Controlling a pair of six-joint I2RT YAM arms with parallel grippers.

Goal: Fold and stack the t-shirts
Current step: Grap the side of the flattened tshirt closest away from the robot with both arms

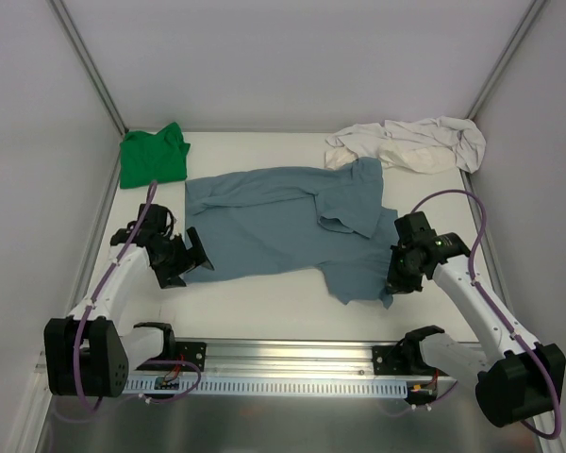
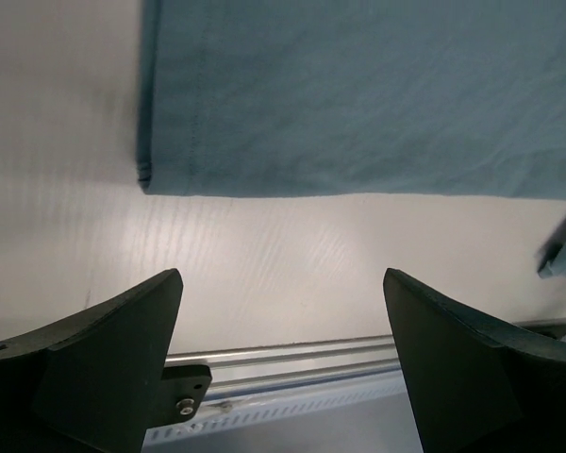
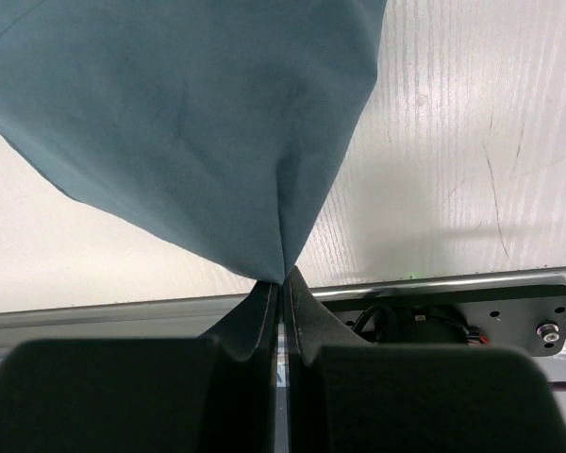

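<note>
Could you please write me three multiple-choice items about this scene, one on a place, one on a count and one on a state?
1. Where does the bright green cotton t-shirt lie?
A) far left corner of the white table
B) far right corner
C) between the arms' bases

2. How many t-shirts are in view?
A) two
B) three
C) four

3. What state is the right gripper in?
A) wide open, empty
B) shut on the slate-blue cotton t-shirt
C) shut on nothing

Answers:
1 A, the top view shows it by the far left wall.
2 B, green, slate-blue and a crumpled off-white cream t-shirt.
3 B, the wrist view shows blue fabric pinched between its shut jaws.
</note>
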